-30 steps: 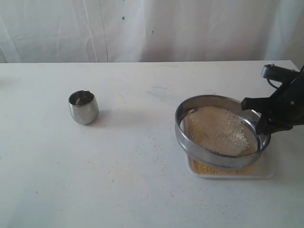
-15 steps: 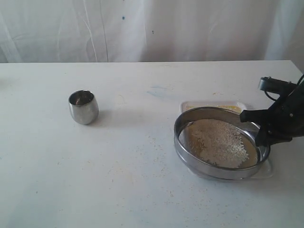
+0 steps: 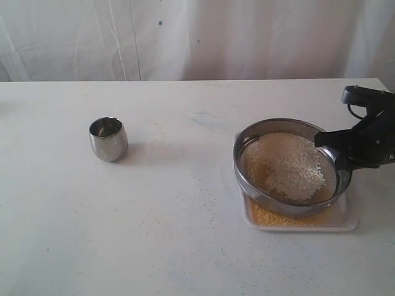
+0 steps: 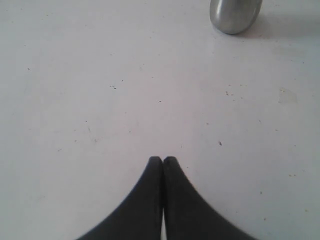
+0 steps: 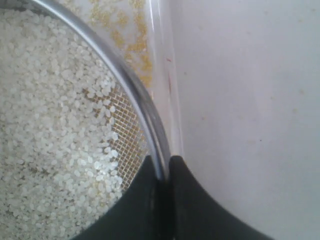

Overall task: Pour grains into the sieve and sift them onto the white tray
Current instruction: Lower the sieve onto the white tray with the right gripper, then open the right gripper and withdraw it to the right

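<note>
The round steel sieve hangs tilted above the white tray, its rim pinched by my right gripper, shut on it. Whitish coarse grains lie heaped on the mesh; fine yellow grains cover the tray below, also showing past the rim as yellow grains. The right gripper has one finger inside the sieve and one outside. My left gripper is shut on nothing, low over bare table, out of the exterior view.
A small rounded steel cup stands at the left of the table; its base shows as the cup in the left wrist view. Scattered yellow specks dot the white table. A white curtain hangs behind.
The sieve has swung back and forth over the tray: lowered and moved nearer half a second ago, now raised and tilted farther back, the white grains shifted toward its right side.
</note>
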